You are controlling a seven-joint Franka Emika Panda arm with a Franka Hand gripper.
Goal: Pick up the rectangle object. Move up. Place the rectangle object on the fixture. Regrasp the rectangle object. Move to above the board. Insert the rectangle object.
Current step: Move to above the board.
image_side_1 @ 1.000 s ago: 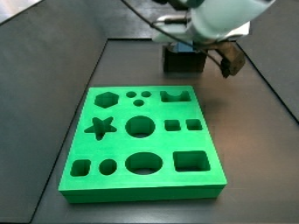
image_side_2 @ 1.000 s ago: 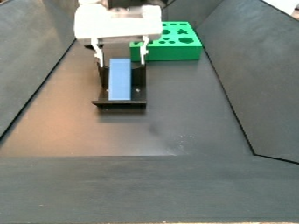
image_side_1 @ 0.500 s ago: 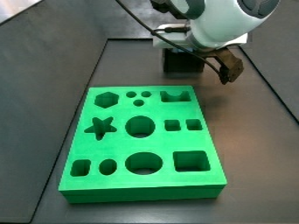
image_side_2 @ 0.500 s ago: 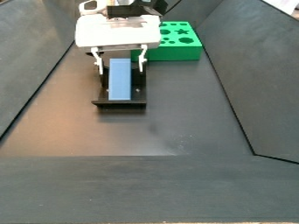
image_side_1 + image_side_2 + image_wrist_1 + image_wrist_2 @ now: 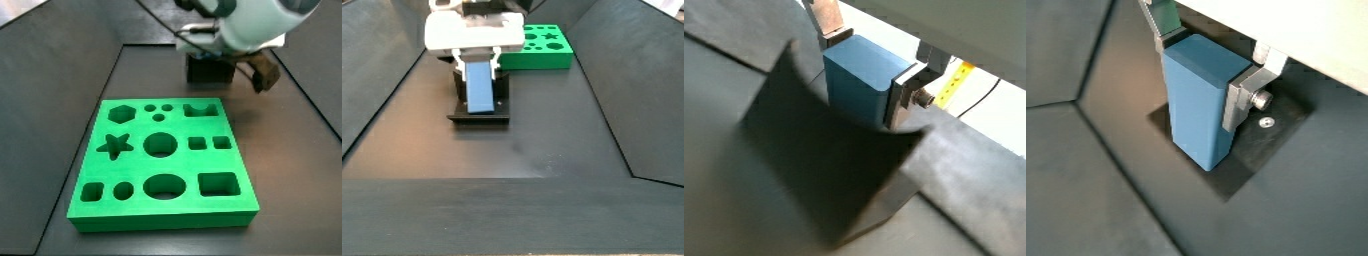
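Since half a second ago the gripper [image 5: 477,62] has closed its jaws, so its silver fingers now sit against the upper end of the rectangle object [image 5: 480,84] rather than standing apart from it.

From a side view the arm reaches down steeply from above, its white wrist housing directly over the block. In another side view the same housing hides the block altogether; only the dark fixture [image 5: 206,69] shows beneath the gripper [image 5: 214,52], just beyond the far edge of the green board [image 5: 160,162].

Both wrist views give what the side views cannot: the finger plates [image 5: 1247,92] lie flat against the block's two opposite narrow sides, one plate [image 5: 906,92] on each side of the blue block [image 5: 865,85]. The jaws look closed onto it, though whether they are pressing cannot be told. The block [image 5: 1200,98] leans at a slant between the fingers with its lower end on the fixture's base plate [image 5: 1248,160], its back against the dark upright wall [image 5: 831,160].

No readable writing appears; a yellow strip with faint marks beyond the gripper in a wrist view [image 5: 951,85] is too blurred to read.
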